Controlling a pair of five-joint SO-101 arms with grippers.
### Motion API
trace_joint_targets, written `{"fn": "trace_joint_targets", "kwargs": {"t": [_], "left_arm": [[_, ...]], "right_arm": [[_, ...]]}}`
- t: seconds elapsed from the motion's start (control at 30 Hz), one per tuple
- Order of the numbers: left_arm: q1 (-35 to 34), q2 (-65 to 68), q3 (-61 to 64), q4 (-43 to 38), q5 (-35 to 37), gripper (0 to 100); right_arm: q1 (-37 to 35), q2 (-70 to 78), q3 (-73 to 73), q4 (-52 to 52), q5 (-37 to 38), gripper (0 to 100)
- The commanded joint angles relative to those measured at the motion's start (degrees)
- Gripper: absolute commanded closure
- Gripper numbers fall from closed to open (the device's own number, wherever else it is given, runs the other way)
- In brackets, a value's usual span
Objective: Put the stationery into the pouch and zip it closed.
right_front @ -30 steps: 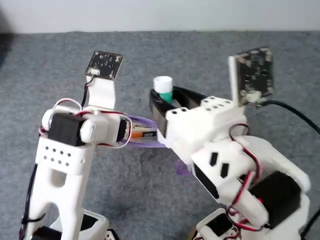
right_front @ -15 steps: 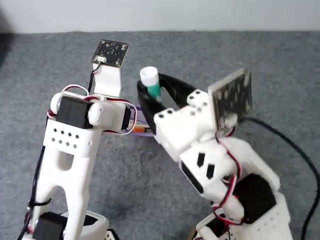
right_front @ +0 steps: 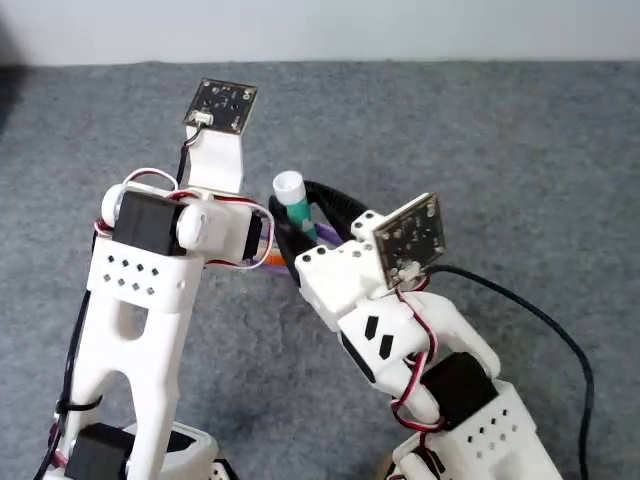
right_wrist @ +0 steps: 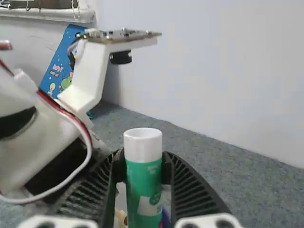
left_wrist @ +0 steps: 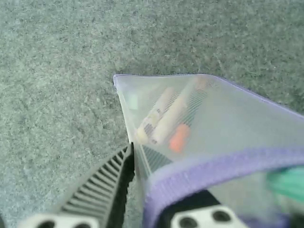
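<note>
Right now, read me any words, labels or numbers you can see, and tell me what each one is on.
Glue stick label: print blurred, unreadable.
Blue packet: print too small to read.
Sticks inside the pouch: markings blurred, unreadable.

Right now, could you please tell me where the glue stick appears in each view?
High view: glue stick at centre, held in the right gripper, by the pouch.
Left wrist view: probably the green shape behind the pouch's purple edge.
Right wrist view: glue stick in the centre foreground, between the fingers.
Shared landmark: the pouch.
</note>
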Motion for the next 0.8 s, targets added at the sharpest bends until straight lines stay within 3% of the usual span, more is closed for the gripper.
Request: {"fn": "trace_joint_targets", "kwargs": {"t": [0.0,0.13,0.3,0.53,0.77], "left_arm": [[0.62,0.18,-2.07,1.14,0.53,99],[0.62,0.18,-1.98,1.14,0.53,99],[0.62,0.18,-1.98,1.14,0.53,99],[0.70,0.18,-1.98,1.14,0.53,99],[0.70,0.09,-1.98,1.14,0.53,99]], "right_arm": [[0.92,-1.45,0.26,-0.92,0.62,99.0],[1.01,-1.54,-0.26,6.20,4.31,96.1],[1.01,-4.35,-3.43,13.93,4.40,79.6],[1.80,-4.97,-14.77,23.34,4.40,86.8],[11.82,-5.41,-23.74,43.38,3.96,88.3]]}}
